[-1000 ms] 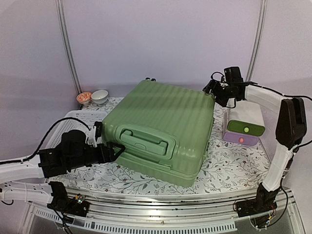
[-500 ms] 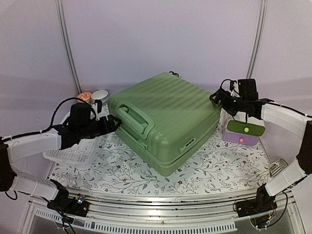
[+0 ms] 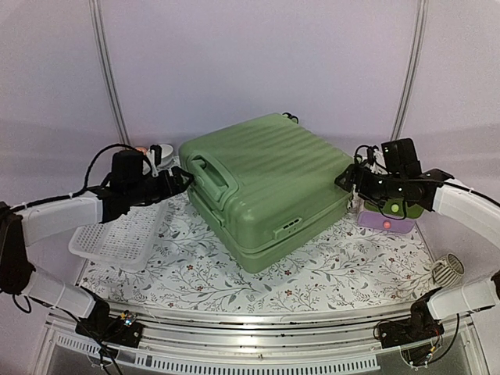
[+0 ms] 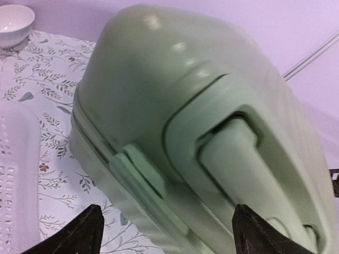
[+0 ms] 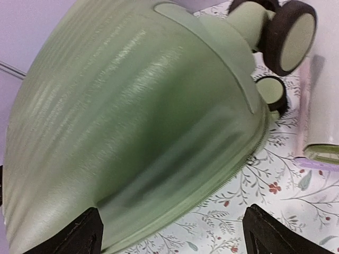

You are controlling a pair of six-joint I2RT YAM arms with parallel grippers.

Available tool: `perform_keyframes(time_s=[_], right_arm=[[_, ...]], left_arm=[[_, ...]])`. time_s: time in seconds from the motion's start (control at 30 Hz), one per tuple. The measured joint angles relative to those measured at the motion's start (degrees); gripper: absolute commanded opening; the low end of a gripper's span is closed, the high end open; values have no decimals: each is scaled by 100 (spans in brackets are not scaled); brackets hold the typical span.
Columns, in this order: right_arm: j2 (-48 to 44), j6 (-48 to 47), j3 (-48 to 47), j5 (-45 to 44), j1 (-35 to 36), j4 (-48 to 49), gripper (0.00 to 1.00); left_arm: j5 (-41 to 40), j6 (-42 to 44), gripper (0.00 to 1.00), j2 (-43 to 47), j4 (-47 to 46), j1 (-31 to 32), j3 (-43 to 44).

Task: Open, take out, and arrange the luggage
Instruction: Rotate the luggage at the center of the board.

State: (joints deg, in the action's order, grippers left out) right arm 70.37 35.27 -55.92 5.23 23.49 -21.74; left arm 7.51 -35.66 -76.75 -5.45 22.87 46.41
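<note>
The luggage (image 3: 266,183), a large light-green ribbed suitcase, lies closed and flat in the middle of the flowered table. Its handle (image 3: 209,176) faces left, its black wheels (image 3: 291,117) face the back right. My left gripper (image 3: 184,181) is open at the handle end; the left wrist view shows the handle (image 4: 249,164) close ahead between the spread fingertips (image 4: 85,235). My right gripper (image 3: 348,178) is open at the suitcase's right corner; the right wrist view shows the shell (image 5: 132,116), its zipper seam and wheels (image 5: 288,34).
A white perforated basket (image 3: 117,238) lies on the table at the left. A white bowl (image 3: 164,152) stands behind the left gripper, also in the left wrist view (image 4: 15,24). A white-green-purple box (image 3: 388,215) stands right of the suitcase.
The suitcase has turned clockwise, its handle swinging from the front to the left-back. The left gripper has followed up and back; the right gripper has come forward along the right corner.
</note>
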Motion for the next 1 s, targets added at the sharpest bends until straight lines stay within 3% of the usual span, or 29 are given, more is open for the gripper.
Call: perform_keyframes(time_s=[0.23,0.43,0.8,1.0], right_arm=[[-380,-595,-42,-719,-24,-542,95],[-321,-1274,-728,-407,-81,-568,95],[1447,-1753,-2229,782,-369,-481,93],[1932,-1963,-2706,944,-514,-472,94]], left_arm=[[413,-219,86,1375,293,66,-402],[629,-409,87,2260,824,271,-935],[949,-863,84,2736,839,1209,-1530],[1134,-1010,83,2728,549,1281,-1825]])
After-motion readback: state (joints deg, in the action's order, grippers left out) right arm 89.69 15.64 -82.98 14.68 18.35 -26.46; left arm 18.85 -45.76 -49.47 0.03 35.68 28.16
